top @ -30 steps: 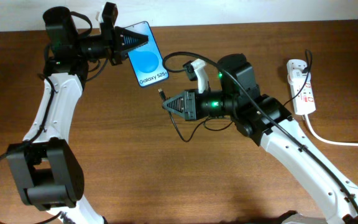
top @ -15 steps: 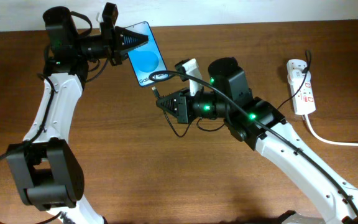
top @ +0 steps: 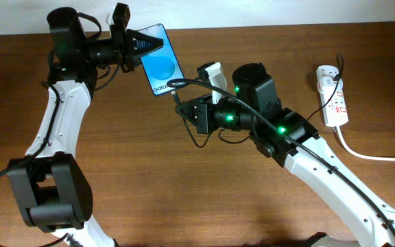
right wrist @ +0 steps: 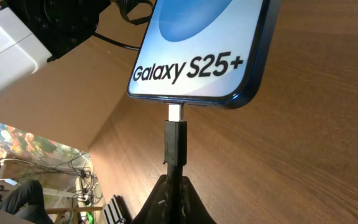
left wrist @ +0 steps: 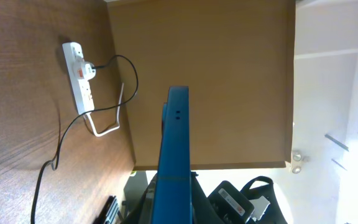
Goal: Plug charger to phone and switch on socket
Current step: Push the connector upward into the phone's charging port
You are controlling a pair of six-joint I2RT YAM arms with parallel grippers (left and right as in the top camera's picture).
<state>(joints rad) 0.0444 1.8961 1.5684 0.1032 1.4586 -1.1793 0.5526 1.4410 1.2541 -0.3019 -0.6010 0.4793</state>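
My left gripper [top: 155, 44] is shut on the phone [top: 160, 62], a slim dark-framed phone with a bright blue screen, and holds it above the table at the back left. It shows edge-on in the left wrist view [left wrist: 173, 149]. My right gripper [top: 182, 109] is shut on the charger [right wrist: 176, 142], a black connector with a silver tip. In the right wrist view the tip touches the port on the lower edge of the phone [right wrist: 197, 43]. The thin black cable [top: 199, 140] trails behind. The socket [top: 332, 95] lies at the right, also seen in the left wrist view [left wrist: 79, 78].
A thick white cord [top: 369, 155] runs from the socket off to the right edge. A white plug [top: 337, 80] sits in the strip. The wooden table [top: 184, 199] meets a pale wall at the back.
My right gripper has moved slightly back with the charger, bringing its tip from below the phone up to the phone's lower edge. The left arm has held still.
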